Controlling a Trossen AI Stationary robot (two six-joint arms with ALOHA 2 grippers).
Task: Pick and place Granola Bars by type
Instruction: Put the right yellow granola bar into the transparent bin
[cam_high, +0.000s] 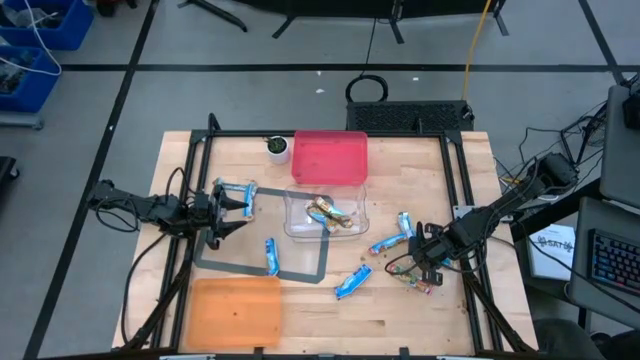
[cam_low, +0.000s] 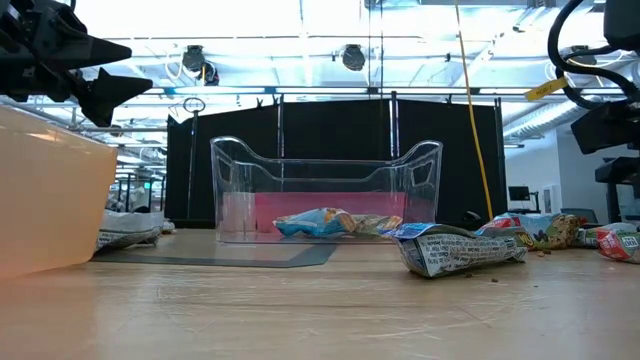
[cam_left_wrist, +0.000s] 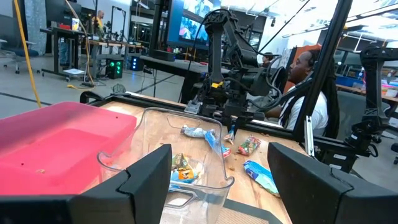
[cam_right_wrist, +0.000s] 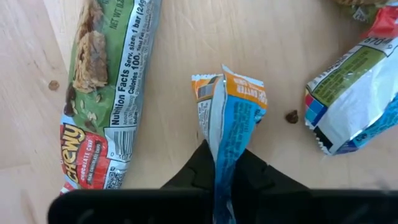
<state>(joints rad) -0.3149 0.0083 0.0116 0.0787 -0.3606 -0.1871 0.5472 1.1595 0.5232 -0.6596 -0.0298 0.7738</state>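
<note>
We found the right gripper (cam_right_wrist: 225, 163) with its jaws clamped on one end of a blue and orange bar (cam_right_wrist: 231, 118), low over the table's right side near the loose wrappers there. The left gripper (cam_left_wrist: 214, 180) held nothing, its fingers standing apart above the left side of the wooden table (cam_high: 400, 310).

The held bar's lower end was hidden between the dark fingers, so we could not read its label. Beside it lay a green and red chewy bar (cam_right_wrist: 99, 93), cut off by the picture's edge, and a white-wrapped bar (cam_right_wrist: 351, 93), only partly in frame. Other blue bars (cam_high: 352, 282) lay scattered on the wood, and a few bars sat in the clear bin (cam_high: 300, 228); from table height we could not tell their types apart.

A red bin (cam_high: 330, 157), an orange bin (cam_high: 235, 312) and a small white cup (cam_high: 277, 148) also stood on the table. Beyond it, a seated person (cam_left_wrist: 305, 93) showed among desks and screens.
</note>
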